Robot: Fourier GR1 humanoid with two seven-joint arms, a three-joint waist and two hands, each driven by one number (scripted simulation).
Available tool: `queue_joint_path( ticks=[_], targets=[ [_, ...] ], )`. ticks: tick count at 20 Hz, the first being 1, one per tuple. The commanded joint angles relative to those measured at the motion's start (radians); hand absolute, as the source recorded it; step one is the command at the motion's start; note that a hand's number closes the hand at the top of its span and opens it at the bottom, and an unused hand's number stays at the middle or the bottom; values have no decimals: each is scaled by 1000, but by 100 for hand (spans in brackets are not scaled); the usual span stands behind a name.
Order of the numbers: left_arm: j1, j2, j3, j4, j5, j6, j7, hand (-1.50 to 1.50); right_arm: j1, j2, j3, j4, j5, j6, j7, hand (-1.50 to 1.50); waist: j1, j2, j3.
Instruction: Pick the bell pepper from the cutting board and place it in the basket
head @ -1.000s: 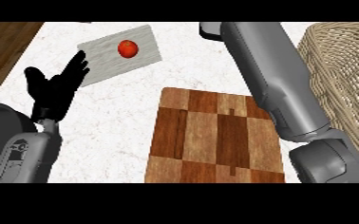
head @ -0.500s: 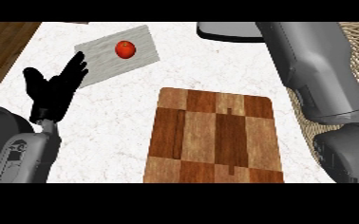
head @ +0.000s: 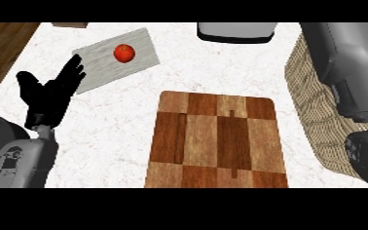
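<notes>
The wooden cutting board (head: 215, 141) lies in the middle of the counter with nothing on it. No bell pepper shows anywhere in view. The wicker basket (head: 310, 92) stands at the right edge, mostly covered by my grey right forearm (head: 338, 68), which reaches up over it. My right hand itself is out of view. At the left, my left hand (head: 50, 92) rests open and empty with its fingers up.
A grey slab (head: 101, 70) at the back left carries a small red round item (head: 124, 52). A grey rounded object (head: 237, 31) sits at the back edge. A brown object (head: 69, 25) peeks in at the top left. Dark wood floor (head: 14, 39) borders the counter's left side.
My right forearm has swung to the right, off the cutting board's side and over the basket. The left hand has stayed in place.
</notes>
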Motion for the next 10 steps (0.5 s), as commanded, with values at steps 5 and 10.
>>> queue_joint_path(
  ticks=[5, 10],
  targets=[
    [44, 3, 13, -13, 9, -7, 0, 0, 108, 54, -75, -73, 92, -6, 216, 150, -32, -14, 2],
    [79, -7, 8, -38, 3, -3, -12, 0, 165, 84, -105, -149, 112, -19, 216, 150, -40, -20, 2]
  ],
)
